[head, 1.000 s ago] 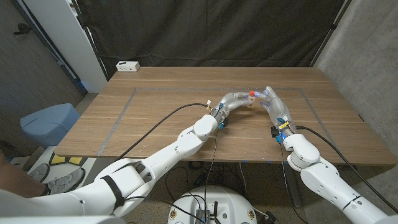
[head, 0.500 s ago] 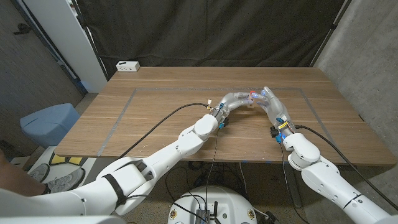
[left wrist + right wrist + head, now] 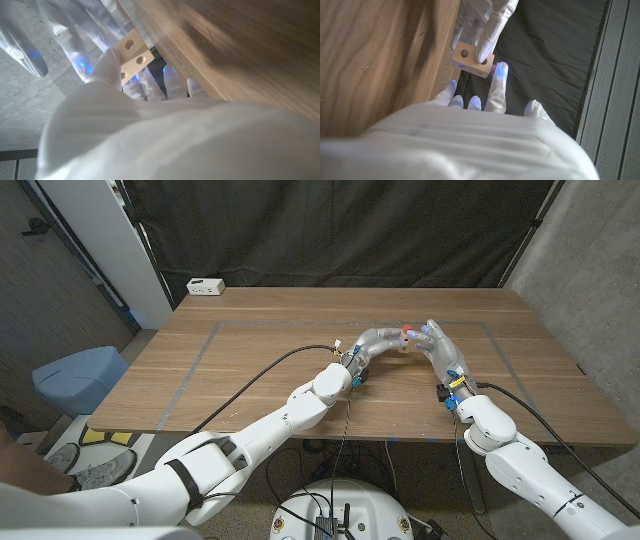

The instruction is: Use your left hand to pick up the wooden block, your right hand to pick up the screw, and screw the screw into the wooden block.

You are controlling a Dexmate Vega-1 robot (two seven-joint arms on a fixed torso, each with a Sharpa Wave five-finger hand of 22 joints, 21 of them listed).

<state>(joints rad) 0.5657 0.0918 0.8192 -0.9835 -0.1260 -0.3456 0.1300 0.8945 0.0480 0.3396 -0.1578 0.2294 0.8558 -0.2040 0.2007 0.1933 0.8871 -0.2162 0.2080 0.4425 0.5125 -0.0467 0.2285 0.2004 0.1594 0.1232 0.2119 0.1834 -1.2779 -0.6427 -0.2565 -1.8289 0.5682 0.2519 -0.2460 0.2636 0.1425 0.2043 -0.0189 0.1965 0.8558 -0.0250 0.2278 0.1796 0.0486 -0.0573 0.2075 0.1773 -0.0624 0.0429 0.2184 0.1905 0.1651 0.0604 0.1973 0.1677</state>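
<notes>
- The left hand (image 3: pixel 378 340) is raised over the table's (image 3: pixel 250 370) far middle, and its fingers grip the block (image 3: pixel 399 346).
- In the left wrist view the block (image 3: pixel 131 51) is a pale wooden piece with round holes in its face, pinched between the left hand's (image 3: pixel 120 75) fingertips.
- In the right wrist view the block (image 3: pixel 473 59) shows a hole on its top and another on its side, and the left hand's fingers (image 3: pixel 487 30) close over it from the far side.
- The right hand (image 3: pixel 438 348) meets the left one at the block, its fingers reaching up to it.
- In the right wrist view one finger (image 3: pixel 498 85) of the right hand (image 3: pixel 485 100) touches the red piece at the block's end; the others are spread beside it.
- A small red piece (image 3: pixel 406 331) sits at the top of the block between the two hands; it may be the screw's head, but it is too small to tell.
- Whether the right hand has hold of the screw I cannot tell: its fingers hide the spot.
- Both arms cross the table from its near edge and bend inward, so that the hands touch above the wood.
- A white box (image 3: pixel 206 286) lies on the table's far left corner, well apart from the hands.
- A blue bin (image 3: pixel 78 376) stands on the floor to the left of the table.
</notes>
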